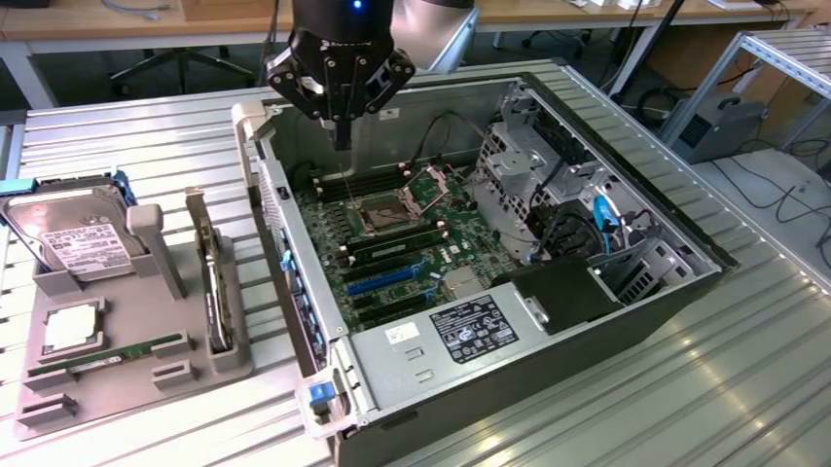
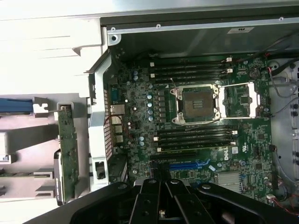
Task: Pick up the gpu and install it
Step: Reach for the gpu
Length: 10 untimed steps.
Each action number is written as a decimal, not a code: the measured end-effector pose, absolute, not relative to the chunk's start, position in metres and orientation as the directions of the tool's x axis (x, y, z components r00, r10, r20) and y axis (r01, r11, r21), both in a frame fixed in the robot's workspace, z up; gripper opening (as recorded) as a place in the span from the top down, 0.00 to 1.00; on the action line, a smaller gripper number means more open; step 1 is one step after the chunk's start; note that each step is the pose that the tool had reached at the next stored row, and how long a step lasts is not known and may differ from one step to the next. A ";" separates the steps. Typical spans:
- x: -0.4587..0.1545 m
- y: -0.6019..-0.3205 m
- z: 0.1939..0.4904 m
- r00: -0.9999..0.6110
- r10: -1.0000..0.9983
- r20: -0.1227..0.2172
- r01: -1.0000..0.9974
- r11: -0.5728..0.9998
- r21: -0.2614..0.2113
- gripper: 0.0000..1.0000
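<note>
The gpu [image 1: 217,292] stands on edge in a slot of the grey holder [image 1: 130,379], at the exterior view's left, beside the open computer case. In the wrist view the gpu [image 2: 66,149] appears as a narrow green board just outside the case wall. My gripper [image 1: 342,131] hangs above the far end of the case, over the motherboard [image 1: 389,243], with its fingers shut together and nothing between them. In the wrist view the gripper [image 2: 161,198] looks down on the board near the blue expansion slot [image 2: 189,164]. It is well apart from the gpu.
The holder also carries a silver hard drive [image 1: 78,238], a RAM stick [image 1: 111,352] and a processor chip [image 1: 72,331]. The CPU socket [image 1: 389,209] lies open. Drive cages and cables [image 1: 559,214] fill the case's right side. Everything rests on a ribbed metal table [image 1: 727,389].
</note>
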State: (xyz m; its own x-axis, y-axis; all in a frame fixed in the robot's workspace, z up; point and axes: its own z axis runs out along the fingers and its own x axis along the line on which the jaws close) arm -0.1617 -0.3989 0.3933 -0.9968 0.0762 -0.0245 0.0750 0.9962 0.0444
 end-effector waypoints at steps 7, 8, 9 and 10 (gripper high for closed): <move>-0.165 -0.399 0.393 -0.997 0.076 -0.024 0.075 0.996 0.044 0.89; -0.165 -0.399 0.393 -0.997 0.076 -0.024 0.075 0.996 0.044 0.89; -0.166 -0.399 0.393 -0.997 0.076 -0.024 0.075 0.996 0.044 0.89; -0.166 -0.399 0.393 -0.997 0.076 -0.024 0.075 0.996 0.044 0.89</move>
State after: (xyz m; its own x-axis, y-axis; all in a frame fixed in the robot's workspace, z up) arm -0.1659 -0.3989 0.3933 -0.9968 0.0762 -0.0245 0.0751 0.9962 0.0444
